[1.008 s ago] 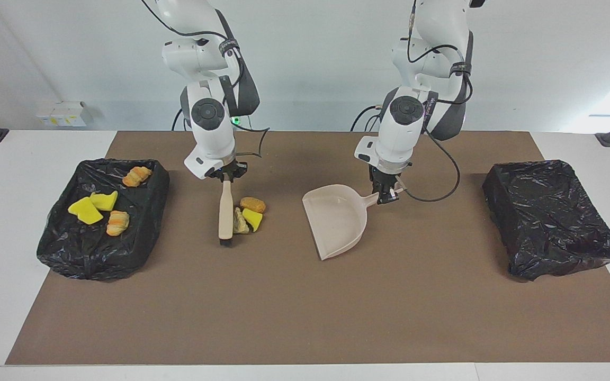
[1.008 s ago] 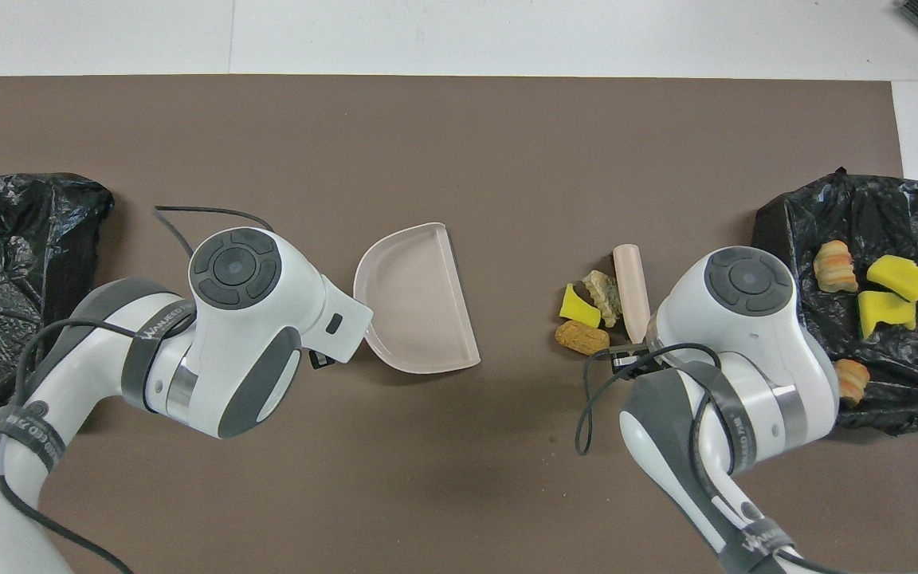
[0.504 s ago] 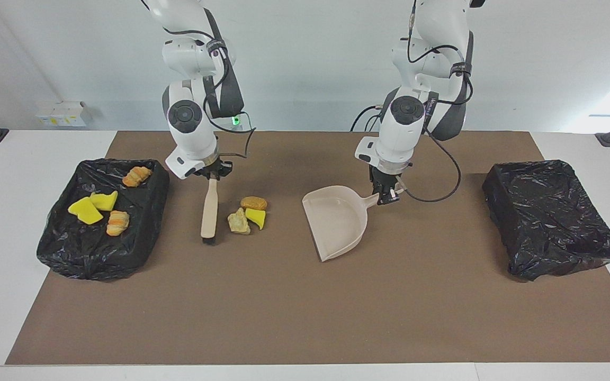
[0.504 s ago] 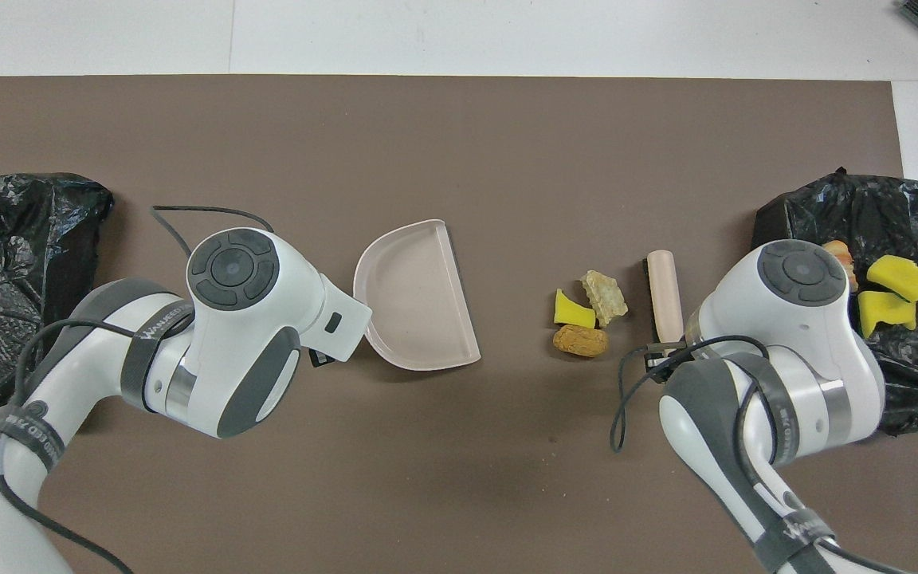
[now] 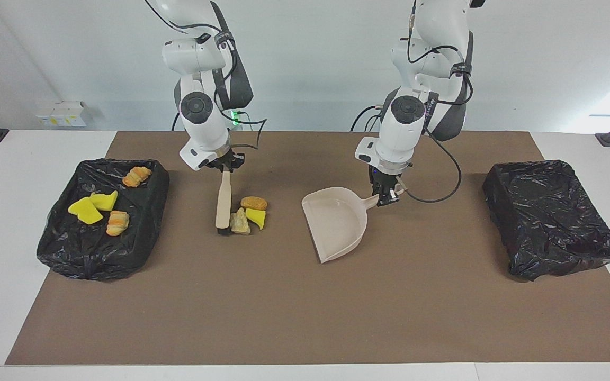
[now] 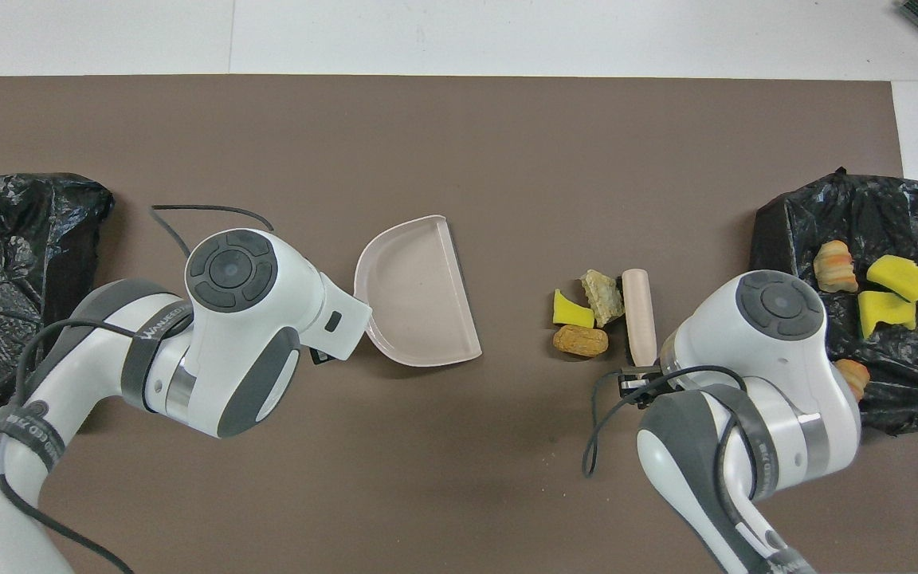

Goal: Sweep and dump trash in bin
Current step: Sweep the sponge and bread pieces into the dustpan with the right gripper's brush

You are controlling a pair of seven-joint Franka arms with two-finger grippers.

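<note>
Brush meets three scraps while dustpan sits beside them

Bin liner at the right arm's end of the table comes first: a black-lined bin (image 5: 104, 217) holding four pieces of trash, namely two yellow wedges (image 5: 93, 206) side by side and two orange-striped lumps (image 5: 118, 222), one of them up by the rim nearer the robots. Beside that bin, toward the middle of the brown mat (image 5: 305, 307), the right gripper (image 5: 224, 168) is clenched on the top of a beige brush (image 5: 224, 203), whose handle runs away from the robots with its dark bristles down on the mat. Touching the bristle end is a pale tan chunk (image 5: 240, 222); a yellow wedge (image 5: 255, 217) lies against that chunk, and an orange-brown lump (image 5: 253, 202) sits just beside both, nearer the robots. Next along, well apart from the three pieces, a beige dustpan (image 5: 337, 222) rests on the mat with its open mouth turned toward them. The left gripper (image 5: 387, 194) is clamped on the dustpan's short handle. Last, at the left arm's end, stands a second black-lined bin (image 5: 551, 217).
</note>
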